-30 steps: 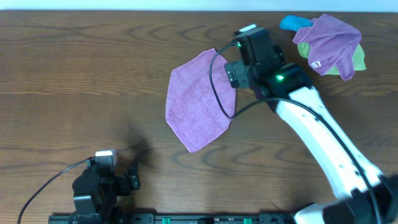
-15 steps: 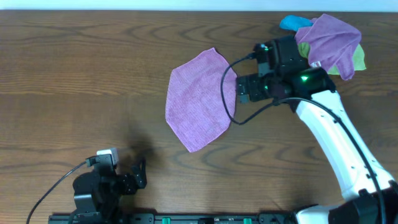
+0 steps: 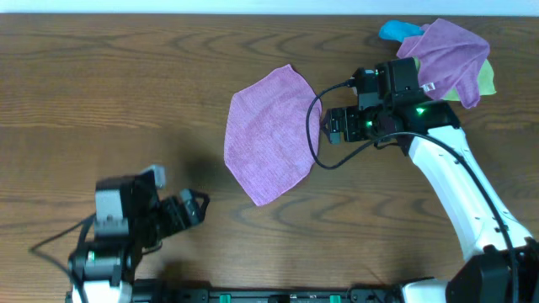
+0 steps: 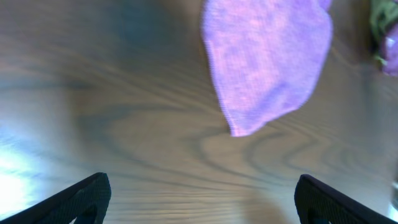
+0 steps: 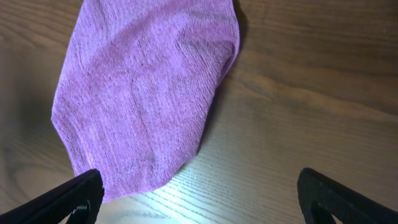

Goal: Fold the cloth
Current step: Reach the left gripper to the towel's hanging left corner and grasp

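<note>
Your right gripper [image 3: 335, 126] spread wide, empty, just right of flat purple cloth [image 3: 271, 135]; left gripper [image 3: 192, 208] likewise spread, near-left.

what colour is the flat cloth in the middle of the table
The cloth is plain purple, no pattern; clearest in the right wrist view.

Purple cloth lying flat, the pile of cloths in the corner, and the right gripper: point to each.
Purple cloth [image 3: 271, 135], overhead view, middle of its flat surface.
Pile of cloths [image 3: 446, 55], overhead view, on the purple top cloth.
Right gripper [image 5: 199, 180], right wrist view, midway between its fingertips.
</note>
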Controlling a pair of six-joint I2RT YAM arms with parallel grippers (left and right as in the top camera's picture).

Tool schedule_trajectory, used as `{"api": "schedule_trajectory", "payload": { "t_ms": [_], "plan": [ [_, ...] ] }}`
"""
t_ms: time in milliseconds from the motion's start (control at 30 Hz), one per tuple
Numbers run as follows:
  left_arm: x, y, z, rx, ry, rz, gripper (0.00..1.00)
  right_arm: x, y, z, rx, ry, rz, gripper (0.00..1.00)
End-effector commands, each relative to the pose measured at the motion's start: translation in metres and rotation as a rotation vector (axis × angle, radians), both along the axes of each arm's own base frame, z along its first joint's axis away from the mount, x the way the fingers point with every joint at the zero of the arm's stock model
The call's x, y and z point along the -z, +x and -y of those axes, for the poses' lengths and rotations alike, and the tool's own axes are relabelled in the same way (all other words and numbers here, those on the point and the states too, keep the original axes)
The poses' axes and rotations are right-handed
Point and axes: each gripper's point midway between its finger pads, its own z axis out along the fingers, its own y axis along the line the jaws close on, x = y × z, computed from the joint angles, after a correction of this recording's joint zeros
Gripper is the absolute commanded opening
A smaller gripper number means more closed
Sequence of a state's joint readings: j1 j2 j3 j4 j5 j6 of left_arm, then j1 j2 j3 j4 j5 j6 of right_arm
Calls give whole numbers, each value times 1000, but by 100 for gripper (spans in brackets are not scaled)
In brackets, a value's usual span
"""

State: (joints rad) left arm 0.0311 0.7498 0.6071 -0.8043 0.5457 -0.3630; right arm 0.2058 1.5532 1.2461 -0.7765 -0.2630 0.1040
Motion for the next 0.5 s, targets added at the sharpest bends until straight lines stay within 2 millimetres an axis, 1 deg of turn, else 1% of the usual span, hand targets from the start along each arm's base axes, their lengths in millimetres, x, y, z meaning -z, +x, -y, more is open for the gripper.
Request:
{"api": "schedule_trajectory", "payload": {
  "t_ms": [0,67,167,200,333,467],
  "plan": [
    [-10,17,22,61,-130,-42,95,1,0,-1,9,22,-9,99],
    [-3,21,27,26,-192,-123,95,1,0,-1,8,22,-9,99],
    [15,21,29,-118,-275,-319,95,1,0,-1,9,21,-10,99],
    [20,23,29,-143,-287,-353,96,1,0,-1,9,21,-10,99],
    [29,36,39,-112,-339,-378,99,1,0,-1,8,21,-10,99],
    [41,49,52,-103,-363,-403,95,1,0,-1,8,21,-9,99]
  ]
}}
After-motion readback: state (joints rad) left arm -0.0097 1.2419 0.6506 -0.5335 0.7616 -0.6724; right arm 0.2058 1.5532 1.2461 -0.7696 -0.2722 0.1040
